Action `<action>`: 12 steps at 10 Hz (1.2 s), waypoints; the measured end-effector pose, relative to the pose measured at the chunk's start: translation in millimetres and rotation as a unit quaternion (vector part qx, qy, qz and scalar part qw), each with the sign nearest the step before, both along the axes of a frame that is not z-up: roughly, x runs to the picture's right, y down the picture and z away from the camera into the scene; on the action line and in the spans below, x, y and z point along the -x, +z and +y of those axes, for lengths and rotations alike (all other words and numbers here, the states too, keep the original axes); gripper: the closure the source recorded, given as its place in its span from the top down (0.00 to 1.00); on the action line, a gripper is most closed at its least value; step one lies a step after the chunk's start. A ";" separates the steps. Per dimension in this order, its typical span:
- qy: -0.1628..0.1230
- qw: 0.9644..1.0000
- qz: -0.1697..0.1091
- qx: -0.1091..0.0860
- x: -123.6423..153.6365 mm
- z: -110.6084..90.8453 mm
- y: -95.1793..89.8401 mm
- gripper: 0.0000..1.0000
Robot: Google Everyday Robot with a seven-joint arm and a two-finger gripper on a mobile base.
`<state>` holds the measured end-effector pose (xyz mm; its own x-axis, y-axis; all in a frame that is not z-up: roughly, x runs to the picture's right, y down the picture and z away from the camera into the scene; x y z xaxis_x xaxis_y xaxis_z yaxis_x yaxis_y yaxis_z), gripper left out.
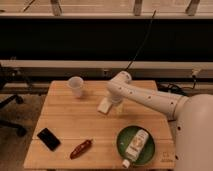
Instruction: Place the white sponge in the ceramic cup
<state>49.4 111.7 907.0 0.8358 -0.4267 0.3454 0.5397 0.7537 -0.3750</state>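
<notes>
The white sponge [104, 105] is an off-white block at the middle of the wooden table [60, 120], right at the end of my arm. My gripper [112, 100] is at the sponge's right upper edge, mostly hidden by the white wrist. It does not hold the sponge. The ceramic cup [76, 86] stands upright at the table's far left part, about a cup's width to the left of and behind the sponge.
A green plate [121, 143] at the front right holds a white bottle with a tan label [136, 145]. A red-brown packet [80, 148] and a black phone [49, 138] lie at the front left. An office chair [9, 107] stands left of the table.
</notes>
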 end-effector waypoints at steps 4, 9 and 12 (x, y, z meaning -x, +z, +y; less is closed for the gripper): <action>-0.006 1.000 0.002 0.010 1.0 -1.0 2.9 0.80; -0.043 0.998 -0.016 0.046 24.2 -8.5 7.7 0.80; -0.062 0.996 -0.031 0.063 37.5 -5.6 13.3 0.80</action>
<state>11.9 106.0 920.2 0.7549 -0.4749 0.4523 0.6507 0.6287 -0.4259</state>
